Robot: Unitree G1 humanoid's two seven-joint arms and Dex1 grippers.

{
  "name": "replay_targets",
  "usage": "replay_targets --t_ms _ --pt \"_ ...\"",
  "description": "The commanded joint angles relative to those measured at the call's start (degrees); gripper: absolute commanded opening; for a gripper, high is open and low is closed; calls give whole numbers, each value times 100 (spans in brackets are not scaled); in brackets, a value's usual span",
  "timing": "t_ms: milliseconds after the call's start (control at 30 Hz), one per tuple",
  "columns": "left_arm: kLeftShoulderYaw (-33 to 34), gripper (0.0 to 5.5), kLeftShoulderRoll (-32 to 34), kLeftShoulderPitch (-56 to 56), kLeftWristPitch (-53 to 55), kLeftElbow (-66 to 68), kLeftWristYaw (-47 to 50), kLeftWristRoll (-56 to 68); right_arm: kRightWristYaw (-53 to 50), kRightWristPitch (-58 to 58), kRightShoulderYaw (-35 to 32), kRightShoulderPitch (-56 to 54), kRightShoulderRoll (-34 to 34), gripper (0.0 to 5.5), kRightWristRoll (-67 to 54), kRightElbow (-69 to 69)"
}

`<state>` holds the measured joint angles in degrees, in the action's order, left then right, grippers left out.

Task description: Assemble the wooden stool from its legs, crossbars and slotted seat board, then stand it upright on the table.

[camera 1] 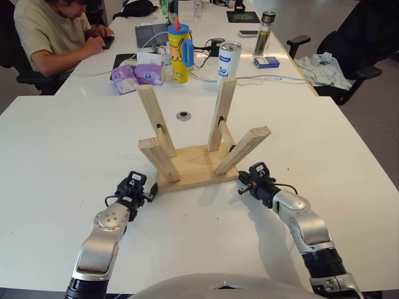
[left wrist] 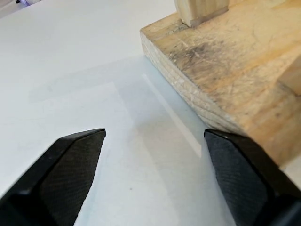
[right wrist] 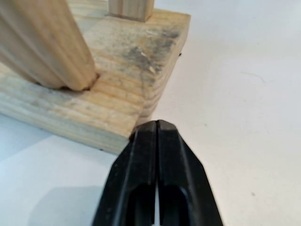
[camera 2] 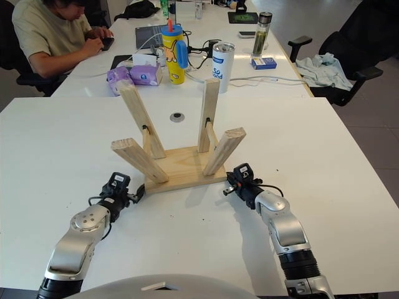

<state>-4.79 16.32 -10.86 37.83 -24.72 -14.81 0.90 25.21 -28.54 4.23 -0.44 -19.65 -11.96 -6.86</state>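
Observation:
The wooden stool lies upside down on the white table, its seat board flat and its legs sticking up and splaying outward. My left gripper rests low on the table just off the board's front left corner, open, with nothing between its fingers; the board's edge lies just ahead of it. My right gripper sits at the board's front right corner, shut on nothing, its tip almost touching the wood beside a leg.
A round cable grommet sits in the table behind the stool. On the far table stand a yellow bottle, a white can and tissue packs. Bare table surface spreads wide to both sides.

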Motion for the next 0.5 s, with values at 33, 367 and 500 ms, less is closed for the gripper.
replay_targets --t_ms 33,367,500 --pt "-153 392 -442 588 -121 -724 -646 1044 535 -387 214 -310 387 3 -862 -911" --pt "160 392 -360 1195 378 -1362 -706 1707 373 -1261 -262 -811 506 3 -1529 -1703" --pt "174 392 -383 1278 457 -1439 -673 1773 252 -1343 -495 -1005 648 3 -1593 -1532"
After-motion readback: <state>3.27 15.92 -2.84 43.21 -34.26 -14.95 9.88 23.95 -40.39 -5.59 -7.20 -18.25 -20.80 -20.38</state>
